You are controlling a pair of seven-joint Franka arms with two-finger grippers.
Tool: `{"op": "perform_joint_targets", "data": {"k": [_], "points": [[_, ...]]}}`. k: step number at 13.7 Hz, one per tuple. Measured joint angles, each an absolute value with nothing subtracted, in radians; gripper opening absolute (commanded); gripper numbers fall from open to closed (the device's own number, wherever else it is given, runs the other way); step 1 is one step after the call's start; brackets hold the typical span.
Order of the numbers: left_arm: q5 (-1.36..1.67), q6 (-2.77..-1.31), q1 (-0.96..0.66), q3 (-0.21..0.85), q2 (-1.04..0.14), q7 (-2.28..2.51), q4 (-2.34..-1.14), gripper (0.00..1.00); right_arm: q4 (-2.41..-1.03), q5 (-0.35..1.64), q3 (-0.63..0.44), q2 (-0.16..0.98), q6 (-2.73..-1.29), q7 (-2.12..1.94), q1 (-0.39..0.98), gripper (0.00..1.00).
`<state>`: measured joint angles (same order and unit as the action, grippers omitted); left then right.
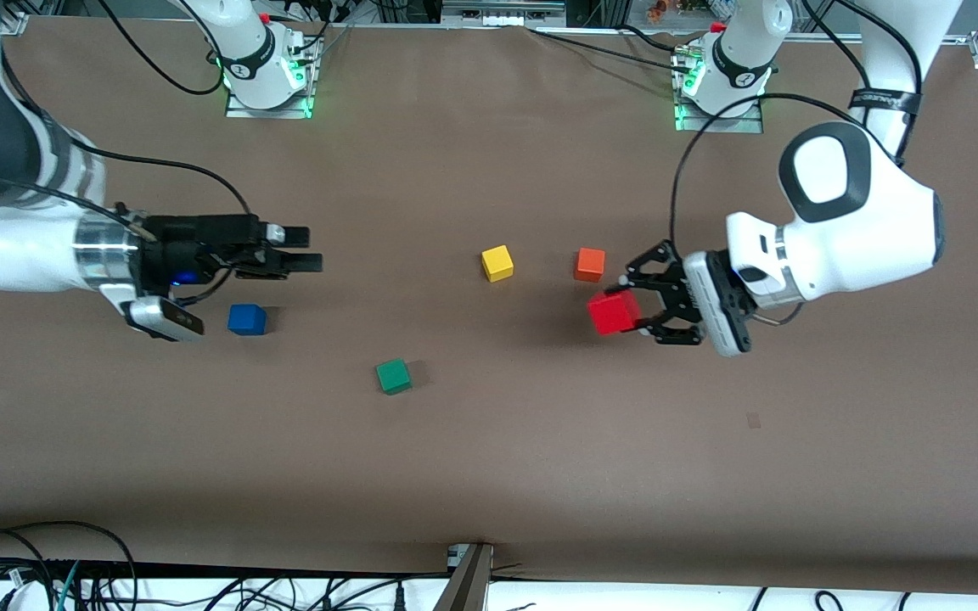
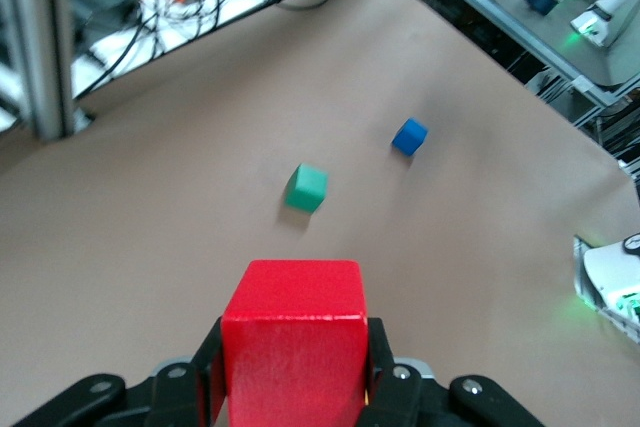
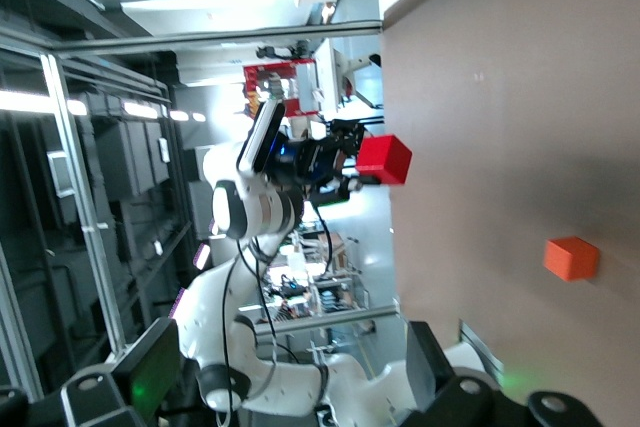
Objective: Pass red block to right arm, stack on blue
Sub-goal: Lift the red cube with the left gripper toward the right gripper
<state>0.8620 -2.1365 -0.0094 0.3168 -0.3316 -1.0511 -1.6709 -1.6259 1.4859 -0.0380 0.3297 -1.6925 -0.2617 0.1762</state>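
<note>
My left gripper (image 1: 632, 307) is shut on the red block (image 1: 612, 312) and holds it in the air above the table, close to the orange cube (image 1: 589, 264). In the left wrist view the red block (image 2: 292, 317) sits between the black fingers (image 2: 382, 367). The blue cube (image 1: 247, 319) lies on the table toward the right arm's end; it also shows in the left wrist view (image 2: 409, 136). My right gripper (image 1: 311, 249) is open and empty, held level above the table beside the blue cube, its fingers pointing toward the left arm's end. The right wrist view shows the red block (image 3: 384, 159) in the left gripper.
A green cube (image 1: 393, 376) lies nearer the front camera than the blue cube. A yellow cube (image 1: 497, 262) lies mid-table, beside the orange cube. The green cube (image 2: 307, 187) and orange cube (image 3: 571, 258) show in the wrist views. Cables run along the table's front edge.
</note>
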Motion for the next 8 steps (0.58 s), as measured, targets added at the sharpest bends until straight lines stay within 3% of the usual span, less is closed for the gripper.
{"op": "perform_joint_targets", "data": {"k": [8], "points": [[1.055,-2.147,-0.1,0.32,-0.352,-1.274,-1.617,0.0,-1.625,1.622,-0.036,0.433,-1.76,-0.297,0.228,1.0]]}}
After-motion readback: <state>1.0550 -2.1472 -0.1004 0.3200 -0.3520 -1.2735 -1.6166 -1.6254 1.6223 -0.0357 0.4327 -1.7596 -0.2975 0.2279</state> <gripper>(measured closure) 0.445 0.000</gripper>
